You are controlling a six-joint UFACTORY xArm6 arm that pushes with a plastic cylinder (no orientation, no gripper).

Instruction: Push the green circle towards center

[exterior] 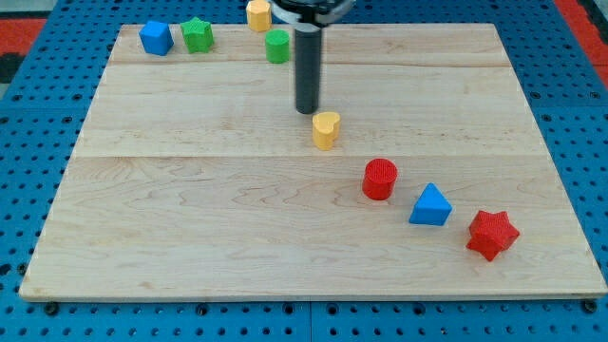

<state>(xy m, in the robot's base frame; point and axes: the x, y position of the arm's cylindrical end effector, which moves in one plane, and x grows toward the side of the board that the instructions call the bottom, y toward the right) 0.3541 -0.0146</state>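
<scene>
A wooden desk [190,237] carries a blue cube [156,38], green star [198,35], two yellow blocks [326,129] [258,15], perhaps hearts, red cylinder [380,179], blue triangle [431,206], red star [492,234].

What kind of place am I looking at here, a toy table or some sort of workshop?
Most likely a robot test bench in a lab. A pale wooden board lies on a blue perforated surface, a dark rod ends at my tip, and small blocks such as the green circle sit ready for pushing.
</scene>
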